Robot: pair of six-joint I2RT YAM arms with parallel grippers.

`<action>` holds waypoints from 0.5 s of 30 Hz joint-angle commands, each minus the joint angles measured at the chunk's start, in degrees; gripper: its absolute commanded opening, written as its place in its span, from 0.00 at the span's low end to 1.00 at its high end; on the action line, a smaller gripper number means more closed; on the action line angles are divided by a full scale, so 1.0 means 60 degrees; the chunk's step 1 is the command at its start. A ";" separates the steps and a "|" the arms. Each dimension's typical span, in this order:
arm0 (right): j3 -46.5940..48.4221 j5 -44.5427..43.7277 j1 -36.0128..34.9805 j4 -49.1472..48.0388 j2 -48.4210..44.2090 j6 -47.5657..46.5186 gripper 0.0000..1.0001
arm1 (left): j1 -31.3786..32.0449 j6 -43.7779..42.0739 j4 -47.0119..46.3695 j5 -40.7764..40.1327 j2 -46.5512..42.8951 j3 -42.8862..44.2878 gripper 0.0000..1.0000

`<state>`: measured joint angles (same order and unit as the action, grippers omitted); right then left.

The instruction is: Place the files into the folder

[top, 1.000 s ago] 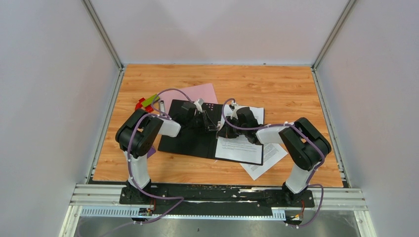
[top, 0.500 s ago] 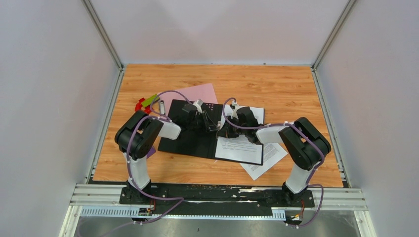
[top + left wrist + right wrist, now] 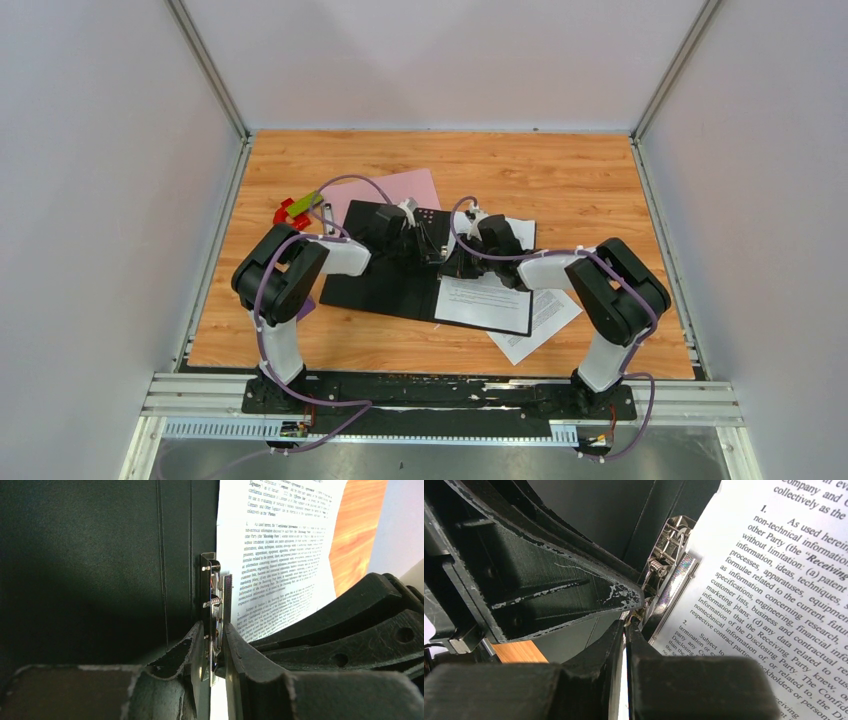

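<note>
A black folder (image 3: pixel 385 285) with a matte, leather-grained cover lies open and flat on a wood-grain tabletop (image 3: pixel 560 180) as two robot arms meet over its spine. The files are two thin white sheets densely printed in small black type. One sheet (image 3: pixel 485 300) lies flat on the folder's right half. The second sheet (image 3: pixel 545 325) lies skewed under the folder's near right corner, sticking out onto the wood.

About midway along the folder's spine stands a slim metal clip (image 3: pixel 212 605) with a coiled spring, rivets and a shiny ribbed bar. The left gripper (image 3: pixel 214 630) has its jaws set narrow, its worn black fingers pressed against either side of the clip's upright metal plate. The right gripper (image 3: pixel 625 625) comes in from the folder's right, over the printed sheet. Its blocky fingers are almost together with only a thin slit between them, and their tips sit at the foot of the clip. The right wrist view does not show whether they pinch anything.

A sheet of pink paper (image 3: pixel 395 190) pokes out from behind the folder's far edge. Small red and green plastic pieces (image 3: pixel 290 212) sit just off the folder's far left corner.
</note>
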<state>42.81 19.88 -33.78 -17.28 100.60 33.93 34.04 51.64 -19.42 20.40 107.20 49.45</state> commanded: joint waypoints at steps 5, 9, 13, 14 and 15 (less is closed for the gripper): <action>0.0173 -0.1130 0.0036 0.0629 -0.0342 -0.0548 0.08 | 0.0728 -0.0865 0.2774 0.0562 -0.0035 0.0882 0.30; 0.0211 -0.1119 0.0060 0.0861 -0.0621 -0.0715 0.09 | 0.0679 -0.1187 0.3535 0.0424 -0.0146 0.1556 0.31; 0.0376 -0.0983 0.0065 0.1200 -0.0994 -0.0940 0.11 | 0.0440 -0.1676 0.4708 0.0179 -0.0489 0.2343 0.34; 0.0424 -0.0971 0.0071 0.1326 -0.1085 -0.0988 0.12 | 0.0347 -0.1833 0.5023 0.0086 -0.0604 0.2518 0.35; 0.0457 -0.0949 0.0083 0.1411 -0.1192 -0.1051 0.13 | 0.0248 -0.2015 0.5324 -0.0041 -0.0743 0.2681 0.37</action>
<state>42.92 16.53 -33.76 -11.00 96.86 30.76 36.29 44.38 2.55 19.51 107.13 61.08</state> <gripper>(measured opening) 0.117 0.346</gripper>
